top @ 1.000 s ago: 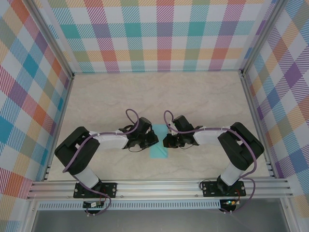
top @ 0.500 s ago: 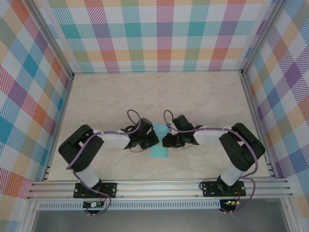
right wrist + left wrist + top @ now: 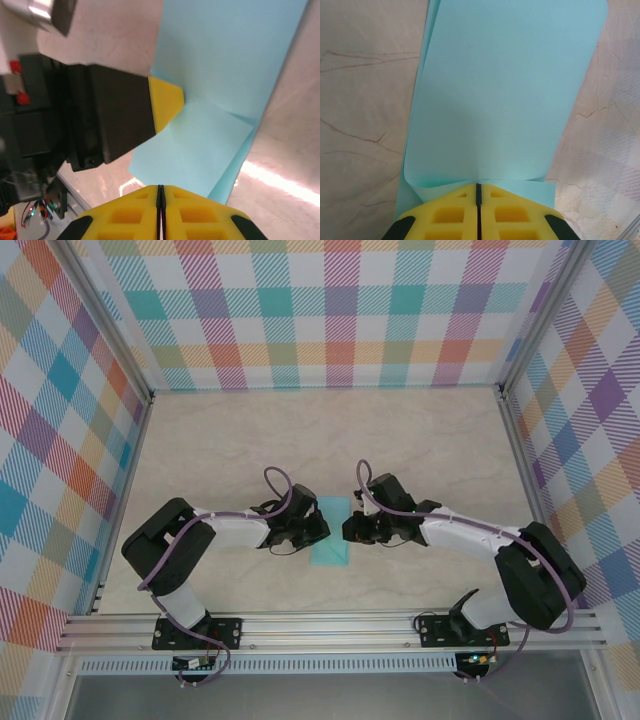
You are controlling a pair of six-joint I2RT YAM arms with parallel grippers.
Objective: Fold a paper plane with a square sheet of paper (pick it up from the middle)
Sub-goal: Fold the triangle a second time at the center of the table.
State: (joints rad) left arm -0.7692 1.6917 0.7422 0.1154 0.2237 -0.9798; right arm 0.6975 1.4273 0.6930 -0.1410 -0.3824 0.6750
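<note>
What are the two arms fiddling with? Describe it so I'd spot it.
Start at the pale marbled table. Between the left gripper and right gripper lies the paper. It is thin, light teal and folded over; they are black and bulky.

Left end effector [image 3: 478,187] and right end effector [image 3: 160,188] face to face, closed.

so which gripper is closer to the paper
Left: the left gripper rests on the left edge of the paper; the right gripper is at the opposite edge, lifted clear of it.
</note>
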